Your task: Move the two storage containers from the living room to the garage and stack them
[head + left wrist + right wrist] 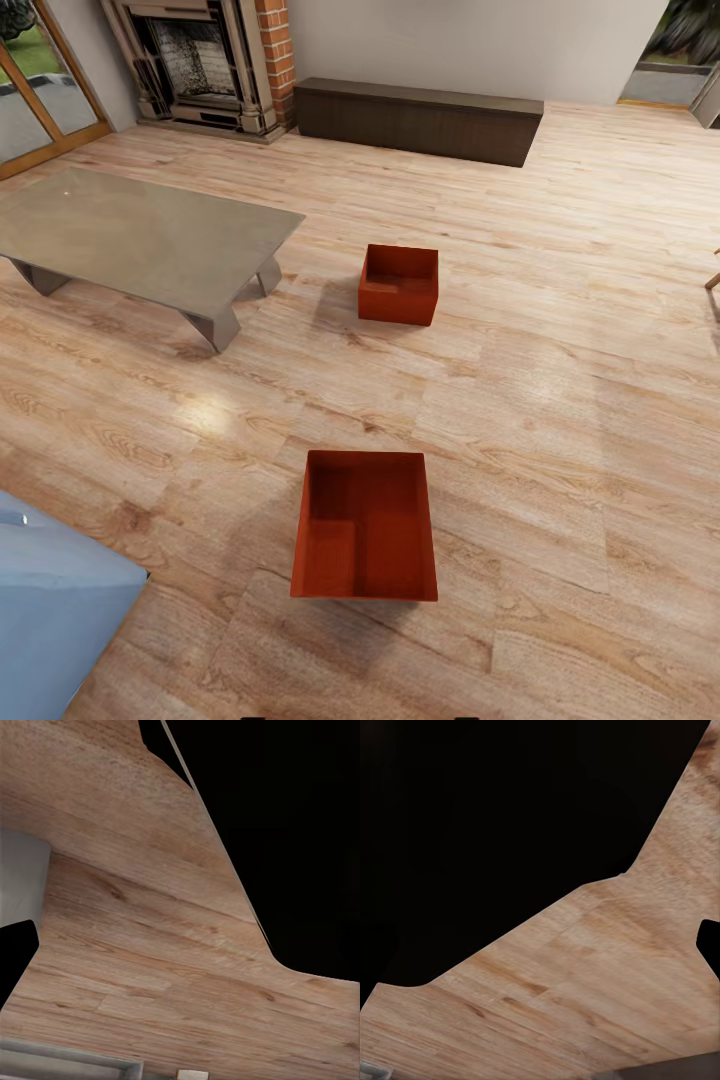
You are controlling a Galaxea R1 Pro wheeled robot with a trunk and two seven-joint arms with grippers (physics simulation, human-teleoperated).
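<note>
Two storage containers (365,525) (399,285) sit on wood floor (560,400); end effector states cannot be told

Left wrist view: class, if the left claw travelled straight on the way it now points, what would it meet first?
Most likely the wood-plank floor, which lies ahead of the camera; depth is unclear and the claw's state cannot be judged.

A low grey rectangular table (140,235) on angled legs stands at the left of the frame. A brick-edged fireplace (205,62) fills the upper left, with a long dark-brown low cabinet (418,120) beside it along the white wall. A pale blue upholstered corner (50,610) shows lower left.
</note>
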